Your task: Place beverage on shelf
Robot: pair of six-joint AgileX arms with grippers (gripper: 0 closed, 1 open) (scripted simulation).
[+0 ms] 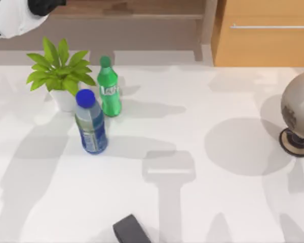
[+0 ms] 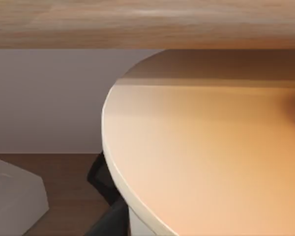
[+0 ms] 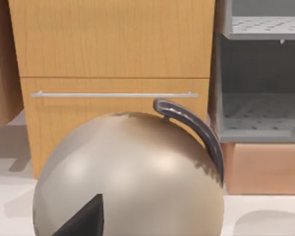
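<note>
The left gripper (image 2: 106, 189) is up at the far left corner of the table, under the brown shelf (image 1: 131, 9), with a dark part against the side of the beverage (image 2: 206, 162). Whether it grips the cup I cannot tell. Near the table's far left edge stand a potted plant (image 1: 58, 73), a green soda bottle (image 1: 109, 88) and a blue-capped water bottle (image 1: 91, 124). The right gripper (image 3: 82, 220), state unclear, faces a globe (image 1: 300, 111) at the right edge, before the orange-wood cabinet (image 1: 266, 43).
</note>
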